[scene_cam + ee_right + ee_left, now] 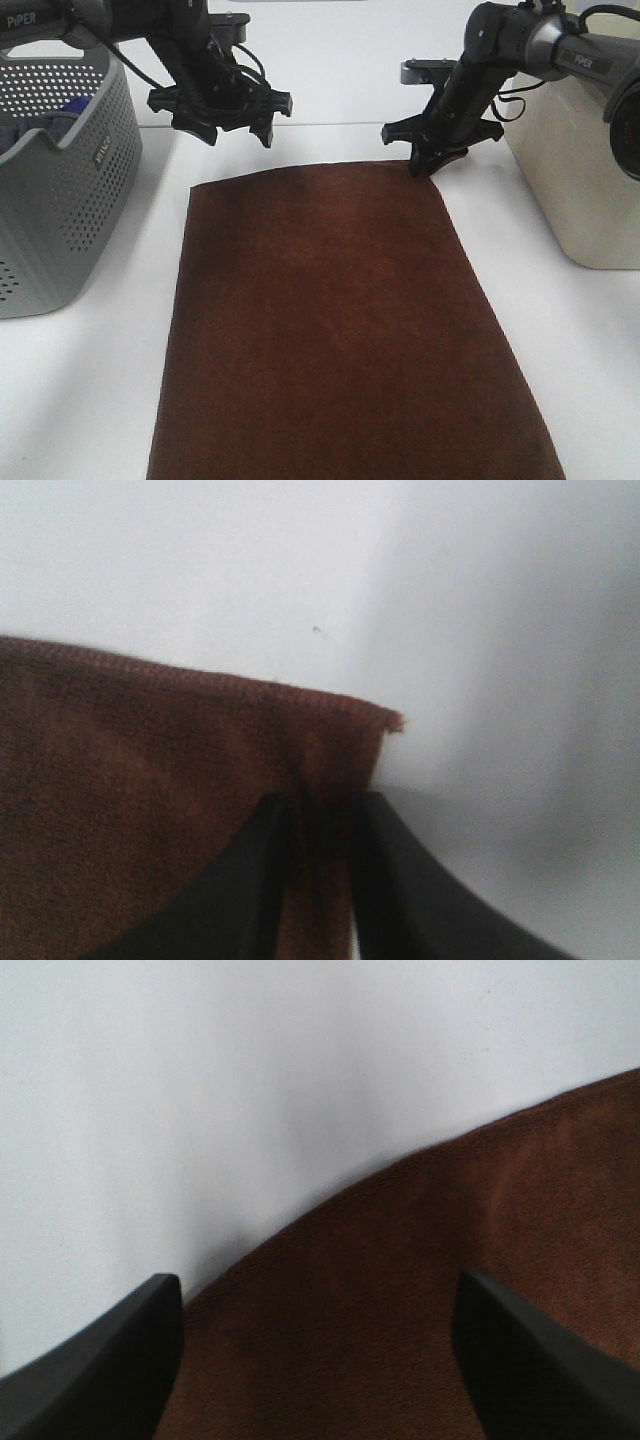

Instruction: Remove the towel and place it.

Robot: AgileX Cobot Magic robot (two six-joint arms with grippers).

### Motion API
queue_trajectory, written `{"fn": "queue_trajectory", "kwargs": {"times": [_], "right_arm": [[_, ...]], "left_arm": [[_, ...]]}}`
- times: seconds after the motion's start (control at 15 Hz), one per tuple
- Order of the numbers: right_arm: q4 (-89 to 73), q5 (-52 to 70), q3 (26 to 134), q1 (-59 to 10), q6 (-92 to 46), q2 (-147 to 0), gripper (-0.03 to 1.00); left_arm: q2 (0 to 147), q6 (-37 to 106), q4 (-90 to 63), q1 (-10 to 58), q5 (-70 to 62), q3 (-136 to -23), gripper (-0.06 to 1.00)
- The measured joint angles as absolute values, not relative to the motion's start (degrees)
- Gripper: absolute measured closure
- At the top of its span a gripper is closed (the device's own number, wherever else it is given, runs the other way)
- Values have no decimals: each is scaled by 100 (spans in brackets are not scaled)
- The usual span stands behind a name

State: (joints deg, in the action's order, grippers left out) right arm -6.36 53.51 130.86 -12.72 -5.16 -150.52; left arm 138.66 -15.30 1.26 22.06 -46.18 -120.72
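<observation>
Right jaws are closing on a far corner of the towel (340,320), the corner farthest from the grey perforated basket (60,200), with a small fold of brown plush between the black fingers (240,880). Left jaws stand wide apart and hold nothing, poised over the towel's other far corner, the one nearest the basket, the cloth's curved edge showing between them. Dark brown and spread flat on the white desk (90,400), the towel lies beside the basket without touching it. Blue cloth (68,105) shows inside the basket.
</observation>
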Motion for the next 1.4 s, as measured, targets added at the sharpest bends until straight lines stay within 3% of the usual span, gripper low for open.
{"fn": "queue_trajectory", "kwargs": {"times": [0.13, 0.2, 1.4], "right_arm": [[-516, 5386, 13086, -1272, -481, -15052, 94], [-476, 5397, 13086, -1272, -487, -15052, 97], [-34, 5959, 13086, -1272, -487, -14782, 97]], "left_arm": [[13866, -1530, 126, 2206, -4618, -12072, 23], [13866, -1530, 126, 2206, -4618, -12072, 23], [14588, -2361, 390, 2137, -4761, -12072, 26]]}}
